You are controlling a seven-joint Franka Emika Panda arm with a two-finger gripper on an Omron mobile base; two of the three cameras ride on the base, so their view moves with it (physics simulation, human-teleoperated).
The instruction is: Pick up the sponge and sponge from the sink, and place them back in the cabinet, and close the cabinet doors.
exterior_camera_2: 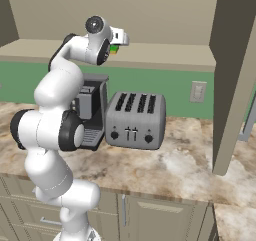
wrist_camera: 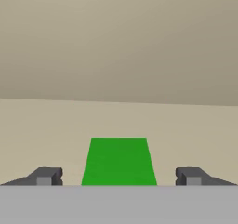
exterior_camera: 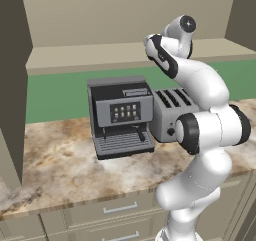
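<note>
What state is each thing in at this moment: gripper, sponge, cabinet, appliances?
gripper: open, fingertips apart on either side of the sponge, not touching it.
green-topped sponge: lying flat on the cabinet shelf, released.
cabinet door: open.
toaster: upright on the counter, slots empty.
coffee machine: upright beside the toaster.

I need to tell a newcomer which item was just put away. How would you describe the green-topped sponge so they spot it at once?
Look at the beige cabinet shelf above the marble counter, over the coffee machine and toaster. On it, between the gripper's open fingertips, lies the sponge. Its flat bright green top is the only vivid colour on the plain shelf.
</note>
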